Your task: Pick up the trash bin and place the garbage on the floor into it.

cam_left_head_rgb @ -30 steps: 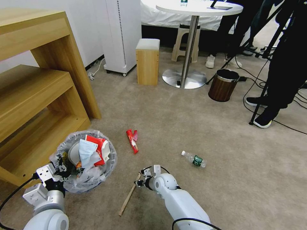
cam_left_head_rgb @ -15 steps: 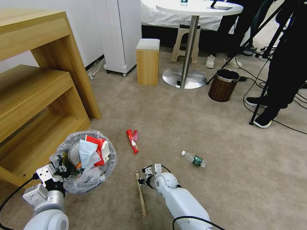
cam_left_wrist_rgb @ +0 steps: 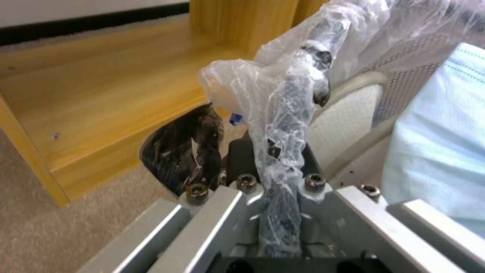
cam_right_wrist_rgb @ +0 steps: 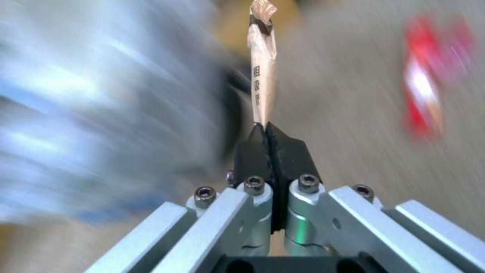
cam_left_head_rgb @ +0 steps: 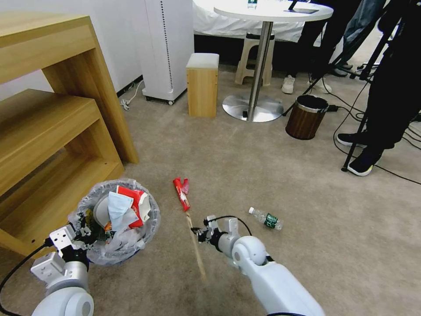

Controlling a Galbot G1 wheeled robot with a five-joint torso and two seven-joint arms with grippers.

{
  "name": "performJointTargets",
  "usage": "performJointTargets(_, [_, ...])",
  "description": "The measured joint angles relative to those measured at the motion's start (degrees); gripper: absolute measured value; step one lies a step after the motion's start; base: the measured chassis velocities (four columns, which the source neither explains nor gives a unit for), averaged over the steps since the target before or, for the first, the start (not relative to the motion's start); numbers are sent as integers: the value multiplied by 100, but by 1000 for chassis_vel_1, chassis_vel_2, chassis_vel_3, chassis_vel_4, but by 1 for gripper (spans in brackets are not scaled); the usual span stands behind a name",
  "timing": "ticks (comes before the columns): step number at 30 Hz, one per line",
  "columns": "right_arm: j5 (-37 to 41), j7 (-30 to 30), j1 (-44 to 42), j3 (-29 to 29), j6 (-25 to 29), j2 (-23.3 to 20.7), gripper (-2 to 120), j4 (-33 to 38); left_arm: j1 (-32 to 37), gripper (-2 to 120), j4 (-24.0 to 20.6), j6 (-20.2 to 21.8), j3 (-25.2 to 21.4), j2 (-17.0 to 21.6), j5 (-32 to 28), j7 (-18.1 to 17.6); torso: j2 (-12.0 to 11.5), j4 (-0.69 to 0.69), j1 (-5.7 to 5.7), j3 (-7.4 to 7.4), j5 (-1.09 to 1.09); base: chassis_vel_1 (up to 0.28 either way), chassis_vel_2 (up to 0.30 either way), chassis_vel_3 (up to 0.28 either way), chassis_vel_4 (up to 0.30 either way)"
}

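While my right gripper [cam_left_head_rgb: 198, 231] is clamped on the stick [cam_left_head_rgb: 196, 245], I see its black pads [cam_right_wrist_rgb: 290, 151] pressed together in the right wrist view with the stick [cam_right_wrist_rgb: 263, 87] rising out from between them, printed characters running along its side. From the head camera the stick slants across the floor [cam_left_head_rgb: 272, 175], one end near the red wrapper [cam_left_head_rgb: 181, 193] and the other lower in the frame; I cannot tell whether it touches the carpet. The right arm reaches in from the lower right, its gripper between the bin [cam_left_head_rgb: 115, 219] and the bottle [cam_left_head_rgb: 265, 218], which lies on its side well apart from the bin. The red wrapper lies on the carpet just beyond the stick's far end, and shows as a red smear [cam_right_wrist_rgb: 422, 98] in the right wrist view. My left gripper [cam_left_head_rgb: 79, 232] sits at the bin's near rim at lower left, closed on the rim: in the left wrist view the crinkled clear liner [cam_left_wrist_rgb: 283, 113] and the dark rim run straight down between its fingers [cam_left_wrist_rgb: 182, 159]. The bin stands beside the wooden shelf [cam_left_head_rgb: 52, 131], already heaped with a pale blue mask [cam_left_head_rgb: 119, 208], a red carton [cam_left_head_rgb: 137, 199] and other litter; the mask [cam_left_wrist_rgb: 439, 151] shows close by in the left wrist view. Farther off stand a brown bin [cam_left_head_rgb: 306, 116], a round table [cam_left_head_rgb: 272, 11] and a small wooden stool [cam_left_head_rgb: 202, 83].
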Motion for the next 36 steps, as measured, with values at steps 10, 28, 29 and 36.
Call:
performJointTargets(10, [295,-2912,337,113,2341,48,0,378,45,1,86,19,132,-16,89,-13,0,0,0,0,-1,0,0,0,0])
performJointTargets(28, [418,-3659,1742,-491,3856,660,0,-945,228,1,-85,-35,677,-155,560,79,0,0,0,1,-2,0,0,0,0])
performJointTargets(29, [302,-3733,1812,-555,3909,719,0,-1049,243,1,-95,-52,777,-162,629,90,0,0,0,1,-1,0,0,0,0])
performJointTargets(36, [-231,-4323,1932,-728,4215,943,0,-1582,272,1,-283,-78,1105,-202,719,134,0,0,0,1,-1,0,0,0,0])
